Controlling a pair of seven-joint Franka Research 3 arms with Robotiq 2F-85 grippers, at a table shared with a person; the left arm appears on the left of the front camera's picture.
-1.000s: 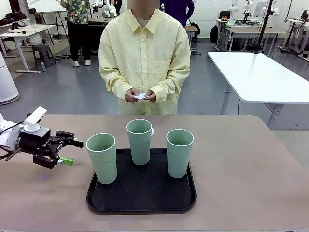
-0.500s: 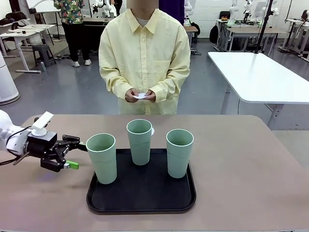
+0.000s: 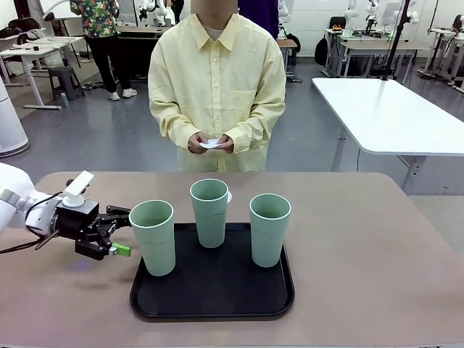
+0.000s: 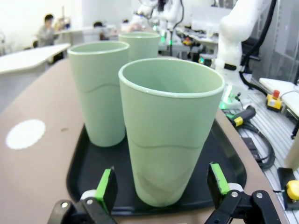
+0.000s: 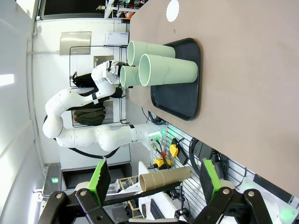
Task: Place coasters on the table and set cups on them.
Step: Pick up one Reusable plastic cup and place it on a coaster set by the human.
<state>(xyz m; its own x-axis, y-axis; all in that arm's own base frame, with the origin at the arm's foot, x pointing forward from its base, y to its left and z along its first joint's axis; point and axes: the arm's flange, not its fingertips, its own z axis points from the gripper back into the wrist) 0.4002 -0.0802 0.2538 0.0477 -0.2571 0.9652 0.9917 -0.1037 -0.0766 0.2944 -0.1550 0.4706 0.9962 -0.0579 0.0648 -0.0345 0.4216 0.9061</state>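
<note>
Black tray (image 3: 217, 286) sits on the surface (image 3: 377, 254) close to the near edge, a bit left of the middle, and it's carrying all the cups upright. The left cup (image 3: 154, 235) is at the tray's left edge, the middle cup (image 3: 209, 212) is at its back edge and the right cup (image 3: 269, 228) is over on the right side, none of them touching. The left gripper (image 3: 125, 230) comes in low from the surface's left edge, turned on its side, fingers (image 4: 106, 184) spread wide. In its wrist view the left cup is lined up right between the two green pads with a gap on each side, so nothing's gripped. The middle cup stands just behind the left one, near but apart, and the tray's rim is right at the fingertips. One coaster (image 4: 25, 134) lies flat on the surface past the tray's back edge, mostly hidden behind the middle cup from the front. The person at the far edge has more white coaster paper (image 3: 212, 144) pinched in both hands (image 3: 230, 142). The right gripper (image 5: 154, 179) hangs well apart from the tray, off toward the surface's right edge, fingers apart and nothing between them.
</note>
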